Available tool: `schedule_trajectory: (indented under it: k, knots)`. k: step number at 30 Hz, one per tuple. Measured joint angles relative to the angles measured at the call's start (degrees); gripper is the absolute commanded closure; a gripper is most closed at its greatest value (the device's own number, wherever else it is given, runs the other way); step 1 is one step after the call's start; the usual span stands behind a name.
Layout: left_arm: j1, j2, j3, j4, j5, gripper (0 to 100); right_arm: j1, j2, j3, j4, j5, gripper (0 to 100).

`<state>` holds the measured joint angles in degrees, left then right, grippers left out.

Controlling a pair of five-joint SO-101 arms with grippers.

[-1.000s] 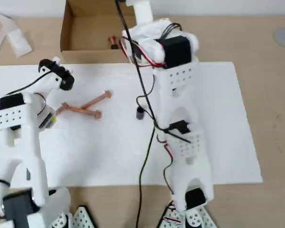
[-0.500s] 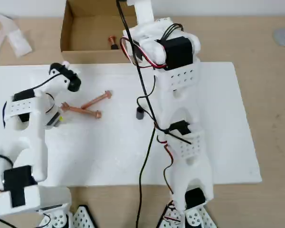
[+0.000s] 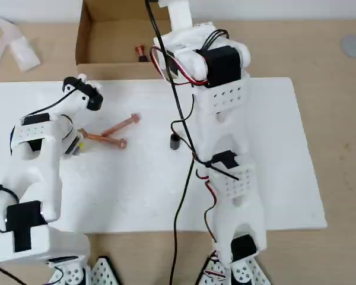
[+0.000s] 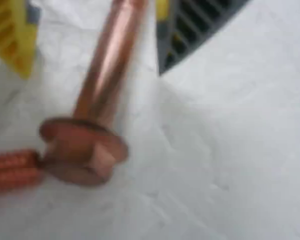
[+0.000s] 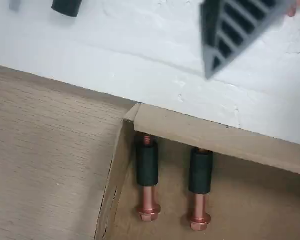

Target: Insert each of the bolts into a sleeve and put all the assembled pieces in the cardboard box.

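Three copper bolts (image 3: 110,132) lie close together on the white mat (image 3: 267,130). My left gripper (image 3: 76,142) is down at their left end. In the left wrist view it is open (image 4: 90,65), its yellow and dark fingers standing either side of one bolt's shaft (image 4: 107,65), just behind the head (image 4: 82,150). A lone black sleeve (image 3: 174,141) stands mid-mat. The right arm (image 3: 216,65) hangs over the near edge of the cardboard box (image 3: 83,35). Its dark finger (image 5: 230,35) is open with nothing beside it. Two bolts in sleeves (image 5: 147,175) (image 5: 200,180) lie inside the box.
A second bolt's threaded end (image 4: 10,170) touches the head of the bolt between the left fingers. The box wall (image 5: 215,135) stands just past the mat's far edge. A cable (image 3: 181,178) runs down the mat beside the right arm.
The left arm swung right and leaned in, bringing its gripper down to the left end of the bolts. The right arm stayed over the box edge.
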<state>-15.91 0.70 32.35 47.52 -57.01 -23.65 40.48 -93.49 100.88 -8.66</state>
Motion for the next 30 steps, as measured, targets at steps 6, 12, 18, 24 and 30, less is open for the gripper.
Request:
schedule_trajectory:
  k: [6,12,18,24,30]
  knots:
    - [1.32,1.32,0.44,0.53,0.35,99,0.00,0.00,0.00,0.09,-1.05,65.2]
    - [1.32,1.41,0.44,0.53,2.20,99,0.00,0.00,0.00,0.09,-4.04,65.2]
    - [-1.76,-0.88,-7.21,8.79,8.44,99,-0.44,0.00,0.00,0.62,-4.04,65.2]
    - [-5.80,-14.33,-14.51,19.78,10.46,99,-3.69,-0.88,7.65,0.62,-6.51,65.2]
    - [-5.80,-33.67,-14.42,28.04,10.90,99,-4.13,-7.91,27.34,0.62,-10.73,65.2]
